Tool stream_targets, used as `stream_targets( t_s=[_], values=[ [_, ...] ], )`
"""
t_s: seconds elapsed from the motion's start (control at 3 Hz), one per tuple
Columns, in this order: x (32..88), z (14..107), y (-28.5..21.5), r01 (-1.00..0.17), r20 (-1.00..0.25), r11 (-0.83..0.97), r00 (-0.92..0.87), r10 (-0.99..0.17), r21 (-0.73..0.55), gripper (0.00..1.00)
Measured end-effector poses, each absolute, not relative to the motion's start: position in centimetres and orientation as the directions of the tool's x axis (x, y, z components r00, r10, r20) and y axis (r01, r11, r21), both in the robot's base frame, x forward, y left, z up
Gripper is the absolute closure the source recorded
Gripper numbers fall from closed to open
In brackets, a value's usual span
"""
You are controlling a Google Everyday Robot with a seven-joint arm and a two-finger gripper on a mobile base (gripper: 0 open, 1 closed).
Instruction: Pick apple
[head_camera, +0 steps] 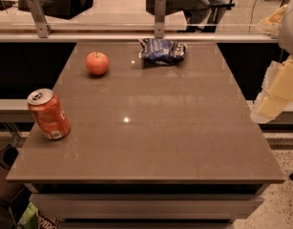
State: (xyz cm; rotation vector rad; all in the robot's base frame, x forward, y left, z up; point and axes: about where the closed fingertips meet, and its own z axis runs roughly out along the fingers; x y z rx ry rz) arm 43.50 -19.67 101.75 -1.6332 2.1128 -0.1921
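Apple [97,63] — red-orange, short stem — gripper [262,114] well apart, far right

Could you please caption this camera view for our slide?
End effector right of the table; apple back left, soda can front left, blue bag at back.

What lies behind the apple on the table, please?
Behind the apple, the table runs back to a metal rail; the patch under it is covered. The gripper hangs beyond the table's right edge.
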Motion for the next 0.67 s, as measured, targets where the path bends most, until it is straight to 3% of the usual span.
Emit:
stream_targets(
  t_s=[0.67],
  values=[
    [44.7, 100.3, -14.0, -0.849, -0.491, 0.389, -0.183, -0.852, -0.359, 0.00]
  ],
)
